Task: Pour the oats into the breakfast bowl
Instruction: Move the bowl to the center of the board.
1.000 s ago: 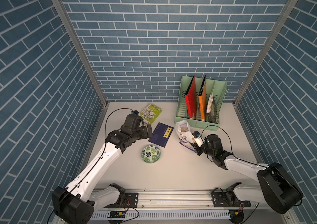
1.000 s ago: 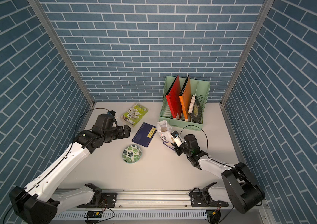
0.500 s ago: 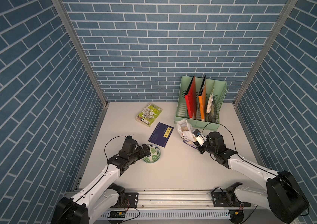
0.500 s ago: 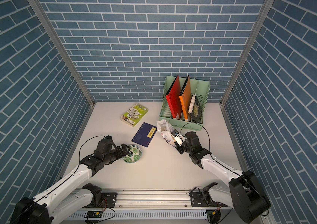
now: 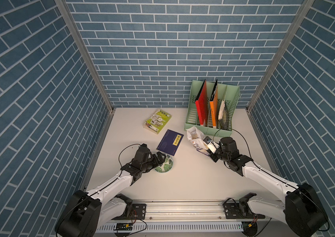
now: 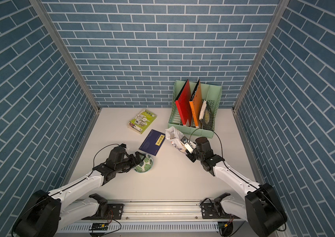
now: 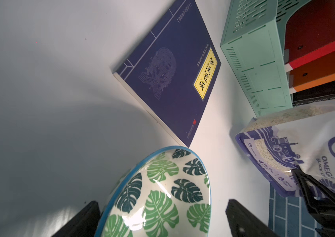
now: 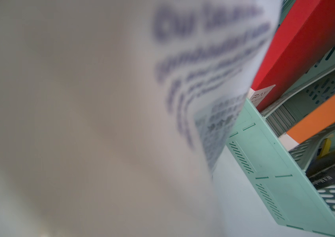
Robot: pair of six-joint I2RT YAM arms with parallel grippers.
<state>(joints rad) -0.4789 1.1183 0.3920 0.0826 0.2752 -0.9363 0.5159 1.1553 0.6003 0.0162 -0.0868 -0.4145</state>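
Swung down and back toward the rail (image 5: pixel 183 207) since a second ago, from beside the green book (image 5: pixel 158 121) to the near-left side of the breakfast bowl (image 5: pixel 165 165) (image 6: pixel 145 164): left gripper (image 5: pixel 161 159) (image 6: pixel 141 159), jaws spread as wide as can be and holding nothing. Seen from the left wrist, bowl (image 7: pixel 162 195) standing between the two black fingers (image 7: pixel 80 223), its blue rim just beside one of them, contact impossible to judge. Bowl itself a little further right than before, upright on the white table (image 5: pixel 193 180), right at the near corner of the dark blue book (image 5: pixel 169 142) (overlapping it in both top views, though a sliver of gap hard to rule out). Right gripper (image 5: pixel 204 146) (image 6: pixel 184 146) hardly shifted, jaws drawn part-way in and pinched on the oats pouch (image 5: pixel 196 140) (image 6: pixel 174 138) low on its printed front, near the blue band. Pouch tilted, open mouth up, just in front of the mint file rack (image 5: pixel 213 126); pale oats (image 5: pixel 194 135) visible in that mouth and, from the left wrist, through the clear window (image 7: pixel 263 149). Lifted off the table or resting on a corner: cannot tell. Right wrist view mostly filled by the blurred pouch (image 8: pixel 80 102), with the rack's red and orange folders (image 8: pixel 306 41) beside. Bowl and pouch well apart, the blue book's near corner between.
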